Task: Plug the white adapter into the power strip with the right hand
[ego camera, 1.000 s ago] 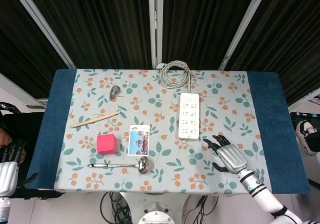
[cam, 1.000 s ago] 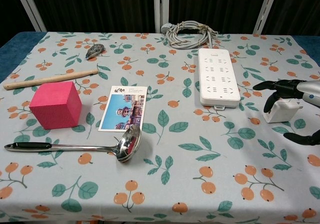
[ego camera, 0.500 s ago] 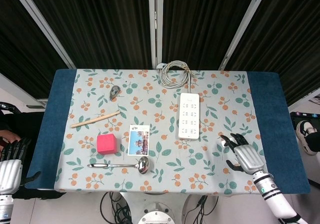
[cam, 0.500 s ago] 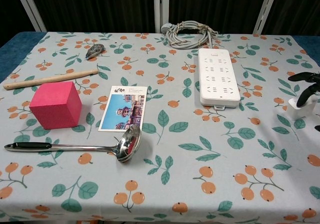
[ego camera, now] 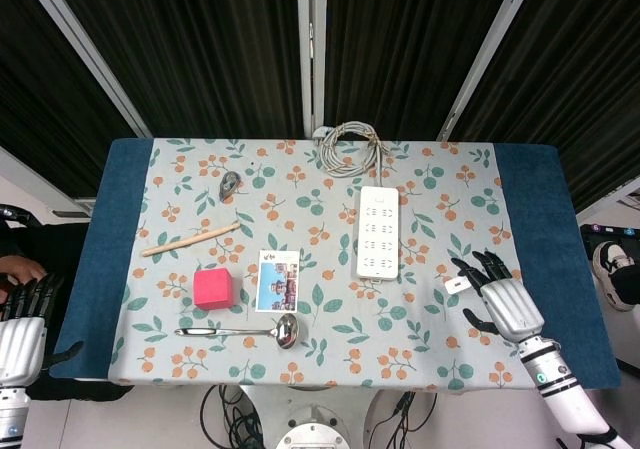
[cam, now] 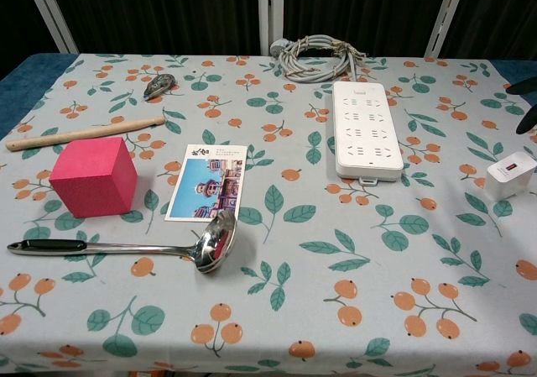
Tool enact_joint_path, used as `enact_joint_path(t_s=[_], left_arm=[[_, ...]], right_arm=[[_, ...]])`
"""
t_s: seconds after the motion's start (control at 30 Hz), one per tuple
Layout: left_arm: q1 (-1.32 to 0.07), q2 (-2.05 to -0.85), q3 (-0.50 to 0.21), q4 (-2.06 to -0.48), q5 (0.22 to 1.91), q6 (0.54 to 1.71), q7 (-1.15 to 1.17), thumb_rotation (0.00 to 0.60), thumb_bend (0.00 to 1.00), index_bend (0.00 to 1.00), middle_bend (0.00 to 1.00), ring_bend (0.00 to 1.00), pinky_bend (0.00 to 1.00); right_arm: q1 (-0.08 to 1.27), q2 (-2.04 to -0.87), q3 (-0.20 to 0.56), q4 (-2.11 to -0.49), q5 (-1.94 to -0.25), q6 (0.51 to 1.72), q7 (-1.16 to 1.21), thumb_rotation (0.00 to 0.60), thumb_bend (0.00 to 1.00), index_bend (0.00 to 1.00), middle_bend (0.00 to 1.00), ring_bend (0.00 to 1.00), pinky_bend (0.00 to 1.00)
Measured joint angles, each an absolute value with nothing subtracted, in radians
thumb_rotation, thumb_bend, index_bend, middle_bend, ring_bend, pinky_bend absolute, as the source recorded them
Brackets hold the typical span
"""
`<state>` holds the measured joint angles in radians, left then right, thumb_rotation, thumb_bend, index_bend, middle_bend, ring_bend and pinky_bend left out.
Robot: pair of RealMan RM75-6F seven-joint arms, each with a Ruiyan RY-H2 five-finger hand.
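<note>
The white adapter (ego camera: 457,284) lies loose on the floral cloth, to the right of the white power strip's (ego camera: 378,231) near end. My right hand (ego camera: 508,307) hovers just right of the adapter with its fingers spread, holding nothing. In the chest view the adapter (cam: 510,174) sits near the right edge, beside the power strip (cam: 367,129), and only dark fingertips (cam: 528,118) of the right hand show. My left hand (ego camera: 20,331) hangs off the table's left side, fingers extended and empty.
A coiled grey cable (ego camera: 348,147) lies behind the strip. On the left half sit a pink cube (ego camera: 213,288), a postcard (ego camera: 278,280), a metal ladle (ego camera: 240,331), a wooden stick (ego camera: 190,239) and a small grey object (ego camera: 230,182).
My right hand dragged the adapter to the right, then let go and drew further right. The adapter now lies free. The left hand barely moved.
</note>
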<state>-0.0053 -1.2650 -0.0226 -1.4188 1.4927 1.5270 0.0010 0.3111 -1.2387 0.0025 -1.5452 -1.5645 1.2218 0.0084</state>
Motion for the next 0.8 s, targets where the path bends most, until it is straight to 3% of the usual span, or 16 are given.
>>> enact_joint_path(t_s=[0.2, 0.3, 0.5, 0.8], left_arm=[[-0.001, -1.257, -0.019, -1.426, 1.485, 1.521, -0.011, 0.600, 0.06, 0.06, 0.00, 0.00, 0.00], [0.001, -1.253, -0.017, -1.432, 1.483, 1.520, -0.011, 0.600, 0.06, 0.06, 0.00, 0.00, 0.00], [0.006, -1.248, -0.014, -1.442, 1.475, 1.516, -0.009, 0.600, 0.06, 0.06, 0.00, 0.00, 0.00], [0.012, -1.242, -0.010, -1.453, 1.465, 1.509, -0.013, 0.600, 0.06, 0.06, 0.00, 0.00, 0.00]], right_arm=[[0.381, -1.248, 0.016, -1.469, -1.548, 1.102, -0.066, 0.600, 0.12, 0.24, 0.25, 0.00, 0.00], [0.415, -1.263, 0.010, -1.421, -1.551, 1.052, -0.103, 0.600, 0.17, 0.26, 0.26, 0.00, 0.00], [0.453, -1.289, 0.000, -1.360, -1.572, 1.022, -0.128, 0.600, 0.25, 0.32, 0.29, 0.00, 0.00], [0.478, -1.285, -0.020, -1.328, -1.605, 1.012, -0.200, 0.600, 0.26, 0.35, 0.32, 0.00, 0.00]])
